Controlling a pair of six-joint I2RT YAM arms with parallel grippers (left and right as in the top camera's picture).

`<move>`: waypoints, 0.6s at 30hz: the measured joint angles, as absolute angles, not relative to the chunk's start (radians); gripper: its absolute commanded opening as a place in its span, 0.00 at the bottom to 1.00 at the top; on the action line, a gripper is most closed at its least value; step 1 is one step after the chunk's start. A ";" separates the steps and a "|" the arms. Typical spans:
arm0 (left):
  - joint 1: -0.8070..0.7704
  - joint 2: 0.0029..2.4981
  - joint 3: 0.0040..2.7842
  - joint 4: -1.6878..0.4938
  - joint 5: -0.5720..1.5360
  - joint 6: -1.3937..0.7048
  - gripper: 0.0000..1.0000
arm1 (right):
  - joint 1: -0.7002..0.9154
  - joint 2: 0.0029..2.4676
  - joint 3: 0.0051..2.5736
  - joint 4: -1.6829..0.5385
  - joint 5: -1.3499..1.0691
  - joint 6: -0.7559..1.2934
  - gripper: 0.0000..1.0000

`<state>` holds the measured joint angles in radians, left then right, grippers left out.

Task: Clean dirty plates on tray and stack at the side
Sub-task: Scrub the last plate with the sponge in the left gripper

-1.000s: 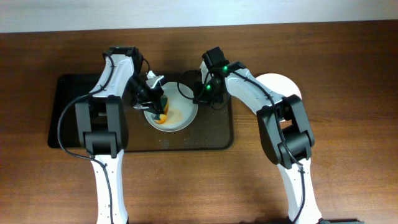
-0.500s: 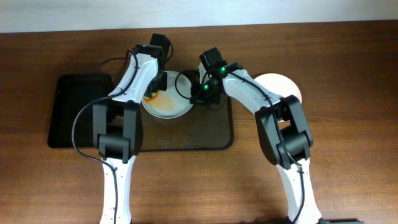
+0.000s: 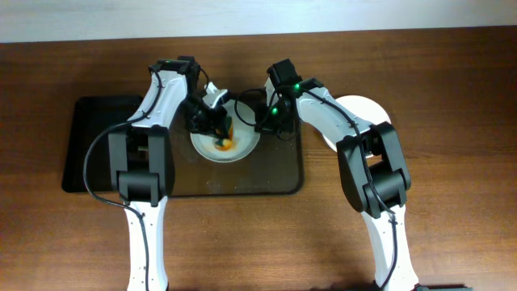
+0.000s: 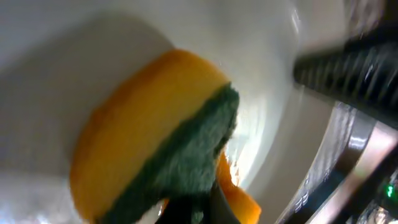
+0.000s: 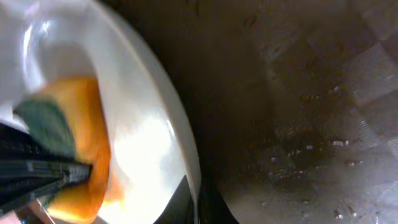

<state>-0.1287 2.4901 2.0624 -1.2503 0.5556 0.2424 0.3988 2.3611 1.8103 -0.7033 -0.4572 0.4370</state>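
A white plate (image 3: 241, 145) with orange-red smears lies on the dark tray (image 3: 266, 179), at its back middle. My left gripper (image 3: 216, 126) is shut on an orange sponge with a green scouring side (image 3: 225, 139) and presses it on the plate's inside. In the left wrist view the sponge (image 4: 149, 143) fills the middle over the white plate (image 4: 124, 37). My right gripper (image 3: 269, 121) is shut on the plate's right rim. In the right wrist view the rim (image 5: 180, 137) runs between its fingers (image 5: 214, 208). A plain white plate (image 3: 367, 109) lies on the table to the right, partly under my right arm.
A smaller black tray (image 3: 89, 153) lies left of the dark tray. The dark tray's floor (image 5: 298, 93) is wet with small drops. The wooden table (image 3: 452, 162) extends to the right and front.
My left gripper swung to the back left of the plate, then came back onto its middle with the sponge. The plate shifted slightly. My right gripper kept its hold on the rim.
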 measured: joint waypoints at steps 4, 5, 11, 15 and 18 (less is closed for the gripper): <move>-0.127 2.483 2.062 -1.091 0.501 0.033 0.00 | 0.399 2.361 1.810 -0.695 -0.453 0.450 0.04; -0.133 2.478 2.064 -1.076 0.463 -0.019 0.01 | 0.399 2.361 1.810 -0.695 -0.453 0.451 0.04; -0.160 2.453 2.089 -1.177 0.104 -0.368 0.01 | 0.418 2.362 1.810 -0.690 -0.459 0.449 0.04; -0.159 2.452 2.091 -1.267 0.054 -0.249 0.00 | 0.436 2.363 1.810 -0.693 -0.471 0.443 0.04; -0.138 2.453 2.090 -1.343 0.134 -0.034 0.01 | 0.435 2.363 1.810 -0.700 -0.473 0.430 0.04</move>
